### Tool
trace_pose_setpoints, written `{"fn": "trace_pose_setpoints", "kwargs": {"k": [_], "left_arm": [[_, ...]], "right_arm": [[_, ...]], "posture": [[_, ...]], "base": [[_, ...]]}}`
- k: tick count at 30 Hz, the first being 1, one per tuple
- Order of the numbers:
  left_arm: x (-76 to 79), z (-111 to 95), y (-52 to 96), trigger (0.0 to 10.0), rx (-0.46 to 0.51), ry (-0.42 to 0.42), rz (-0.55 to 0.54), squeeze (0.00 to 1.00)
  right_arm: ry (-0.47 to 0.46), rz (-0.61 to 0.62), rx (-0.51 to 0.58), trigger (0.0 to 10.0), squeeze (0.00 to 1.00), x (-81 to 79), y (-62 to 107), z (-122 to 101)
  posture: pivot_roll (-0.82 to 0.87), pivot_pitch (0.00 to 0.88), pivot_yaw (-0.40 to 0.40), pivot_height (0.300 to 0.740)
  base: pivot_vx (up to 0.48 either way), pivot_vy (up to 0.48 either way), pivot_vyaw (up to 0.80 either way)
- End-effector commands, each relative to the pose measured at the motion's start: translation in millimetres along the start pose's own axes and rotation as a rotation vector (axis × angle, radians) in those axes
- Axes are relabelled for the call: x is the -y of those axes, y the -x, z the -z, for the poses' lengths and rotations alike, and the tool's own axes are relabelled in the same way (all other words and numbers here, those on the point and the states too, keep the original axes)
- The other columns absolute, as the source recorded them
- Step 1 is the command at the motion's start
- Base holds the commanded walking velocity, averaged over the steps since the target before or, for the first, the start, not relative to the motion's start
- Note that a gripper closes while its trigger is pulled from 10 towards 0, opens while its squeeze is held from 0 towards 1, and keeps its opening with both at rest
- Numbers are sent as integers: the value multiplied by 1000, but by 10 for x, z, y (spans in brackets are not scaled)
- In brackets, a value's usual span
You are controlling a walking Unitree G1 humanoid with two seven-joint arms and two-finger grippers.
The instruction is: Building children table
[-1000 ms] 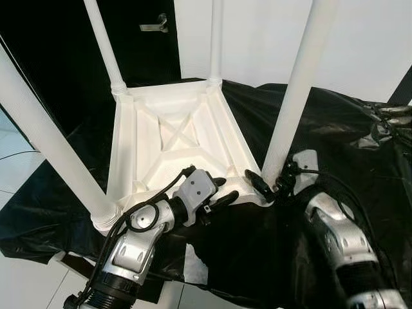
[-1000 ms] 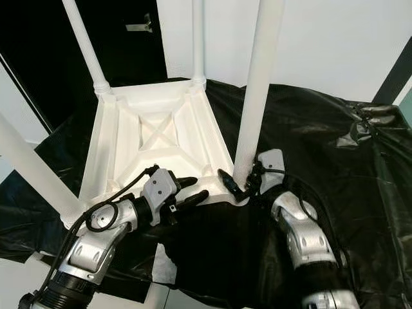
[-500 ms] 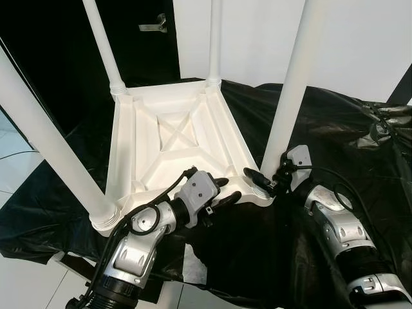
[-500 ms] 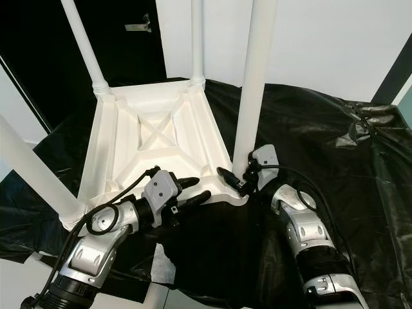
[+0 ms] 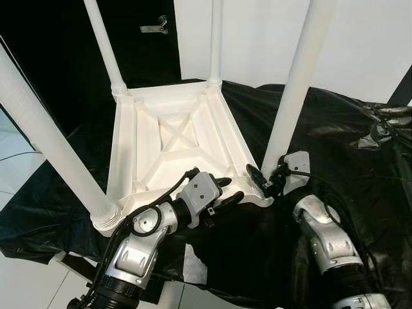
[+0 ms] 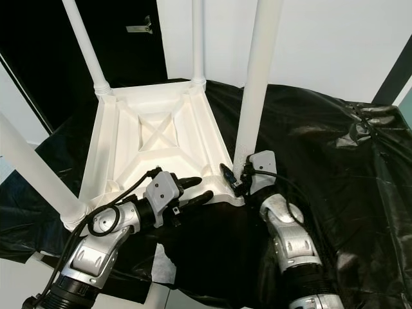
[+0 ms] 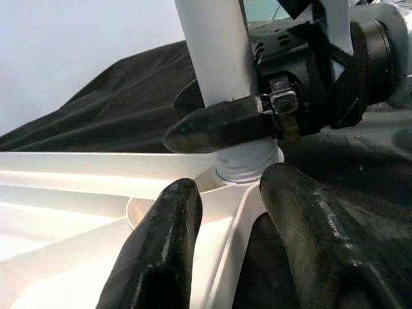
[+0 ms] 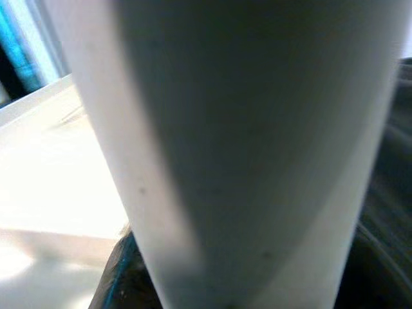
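A white children's table (image 5: 167, 138) lies upside down on black cloth, its legs pointing up. My left gripper (image 5: 225, 190) is at the table's near edge. In the left wrist view its fingers (image 7: 161, 251) straddle the white rim (image 7: 225, 225), one inside and one outside, open around it. My right gripper (image 5: 261, 183) is at the foot of the near right leg (image 5: 293, 96), where the leg meets the corner socket. One of the right gripper's fingers (image 7: 219, 125) crosses the leg's base, shut on it. The right wrist view is very close to the leg (image 8: 257, 141).
Black cloth (image 5: 335, 129) covers the surface around and to the right. The near left leg (image 5: 51, 141) rises steeply beside my left arm. Two far legs (image 5: 106, 48) stand at the back. A dark door with a handle (image 5: 154, 26) is behind; pale floor (image 5: 19, 283) lies at lower left.
My right forearm has swung in toward the left and nearer, while its gripper stays at the leg's foot. The left gripper holds its place on the rim.
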State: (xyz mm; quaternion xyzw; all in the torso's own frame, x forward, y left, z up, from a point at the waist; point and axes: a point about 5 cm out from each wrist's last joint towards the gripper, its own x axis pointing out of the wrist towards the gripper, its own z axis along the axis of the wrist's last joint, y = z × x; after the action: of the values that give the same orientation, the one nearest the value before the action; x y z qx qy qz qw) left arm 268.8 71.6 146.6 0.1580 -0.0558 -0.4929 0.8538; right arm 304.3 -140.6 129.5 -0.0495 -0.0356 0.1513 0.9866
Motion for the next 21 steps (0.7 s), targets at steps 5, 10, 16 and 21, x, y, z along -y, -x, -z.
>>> {"fn": "trace_pose_setpoints", "kwargs": {"k": [5, 10, 16, 21], "left_arm": [[-39, -10, -28, 10000, 8, -17, -30, 0], [-21, -10, -43, 10000, 17, -18, -27, 0], [-34, -7, -20, 10000, 17, -19, -35, 0], [-29, -7, -19, 10000, 18, -18, -42, 0]], "right_arm": [[-30, 288, -77, 10000, 0, -64, 43, 118], [-67, 351, -69, 10000, 0, -208, 62, 95], [-68, 350, -52, 10000, 788, -187, 84, 42], [-61, 288, -15, 10000, 1000, -181, 137, -17]], "posture": [[-36, 0, 17, 740], [-41, 0, 10, 740], [-35, 0, 0, 740], [-31, 0, -6, 740]], "base": [[0, 0, 0], [0, 0, 0], [0, 0, 0], [0, 0, 0]]}}
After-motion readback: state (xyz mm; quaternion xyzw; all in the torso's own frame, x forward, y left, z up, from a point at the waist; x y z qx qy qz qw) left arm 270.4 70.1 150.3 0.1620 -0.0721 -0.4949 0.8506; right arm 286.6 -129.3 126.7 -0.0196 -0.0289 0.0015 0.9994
